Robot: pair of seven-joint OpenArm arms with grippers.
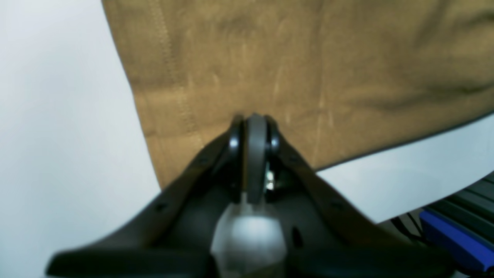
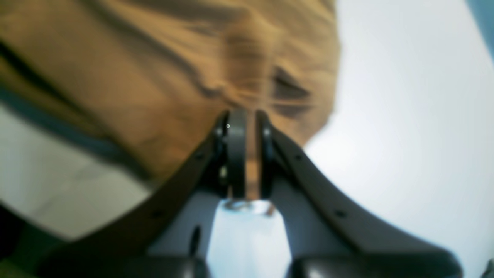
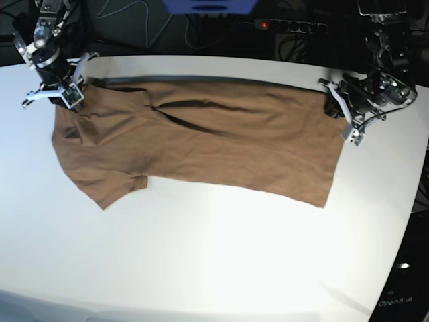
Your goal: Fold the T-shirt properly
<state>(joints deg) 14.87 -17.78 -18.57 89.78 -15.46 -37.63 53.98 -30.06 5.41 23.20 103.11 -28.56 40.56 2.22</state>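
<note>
T-shirt (image 3: 201, 144) lies with its far corners below left end effector (image 1: 252, 119) and right end effector (image 2: 247, 116) on the desk (image 3: 214, 255).

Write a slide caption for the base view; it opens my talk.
Two tools at opposite ends of a tan T-shirt on a white table.

Lab: white table (image 3: 214, 268), power strip (image 3: 285, 25), cables (image 3: 134, 13).
</note>
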